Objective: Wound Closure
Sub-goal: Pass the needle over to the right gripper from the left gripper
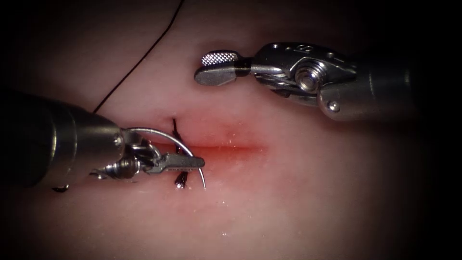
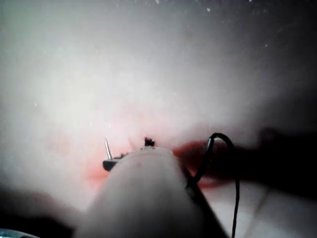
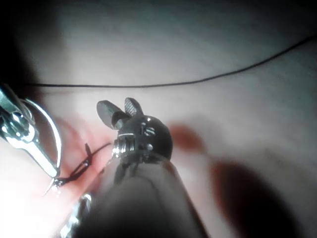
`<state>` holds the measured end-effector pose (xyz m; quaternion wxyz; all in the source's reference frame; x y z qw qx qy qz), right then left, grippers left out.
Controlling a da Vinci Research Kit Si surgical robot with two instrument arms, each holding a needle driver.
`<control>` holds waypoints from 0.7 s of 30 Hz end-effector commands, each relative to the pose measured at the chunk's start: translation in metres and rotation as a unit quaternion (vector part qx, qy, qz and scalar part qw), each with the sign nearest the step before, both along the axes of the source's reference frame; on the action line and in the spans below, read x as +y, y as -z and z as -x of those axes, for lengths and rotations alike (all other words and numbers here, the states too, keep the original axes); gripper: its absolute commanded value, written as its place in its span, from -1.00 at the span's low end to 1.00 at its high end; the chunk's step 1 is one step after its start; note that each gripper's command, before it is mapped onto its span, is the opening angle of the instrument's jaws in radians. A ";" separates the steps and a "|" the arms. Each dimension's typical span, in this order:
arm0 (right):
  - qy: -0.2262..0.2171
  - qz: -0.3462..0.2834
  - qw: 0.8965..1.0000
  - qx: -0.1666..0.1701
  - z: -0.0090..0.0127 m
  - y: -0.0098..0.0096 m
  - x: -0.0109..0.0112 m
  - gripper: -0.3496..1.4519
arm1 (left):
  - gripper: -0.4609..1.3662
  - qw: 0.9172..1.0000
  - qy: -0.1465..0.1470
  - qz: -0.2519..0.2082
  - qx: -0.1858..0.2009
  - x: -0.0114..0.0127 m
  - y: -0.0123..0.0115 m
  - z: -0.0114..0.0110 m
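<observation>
Over the cut's left end, the left tool point(image 1: 190, 162) pinches the needle point(image 1: 166, 135) near its point-side curve, tip at five o'clock, outside the tissue point(image 1: 298, 192). At one o'clock, well apart, the right tool point(image 1: 216, 67) holds nothing, jaws spread.

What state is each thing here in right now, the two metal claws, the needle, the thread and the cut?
Left tool: jaws shut on the needle, over the cut.
Right tool: jaws open, holding nothing, above the cut.
Needle: held toward its point end, tip free of the tissue.
Thread: lies slack across the tissue.
Cut: one stitch at its left end, the rest open, red fluid along it.
</observation>
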<state>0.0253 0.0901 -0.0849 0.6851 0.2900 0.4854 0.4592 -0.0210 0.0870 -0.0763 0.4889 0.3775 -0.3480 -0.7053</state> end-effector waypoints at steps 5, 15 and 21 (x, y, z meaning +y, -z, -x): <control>0.020 0.001 1.000 0.017 -0.0001 0.0002 -0.0005 0.15 | -0.88 1.000 -0.012 0.018 0.007 0.0001 0.0003 0.0006; 0.063 -0.007 0.996 0.060 -0.0003 0.0008 -0.0018 0.20 | -0.88 0.999 -0.026 0.041 0.010 0.0004 0.0005 0.0008; 0.076 -0.019 0.994 0.073 -0.0009 0.0011 -0.0024 0.18 | -0.88 0.997 -0.043 0.064 0.014 0.0003 0.0006 0.0009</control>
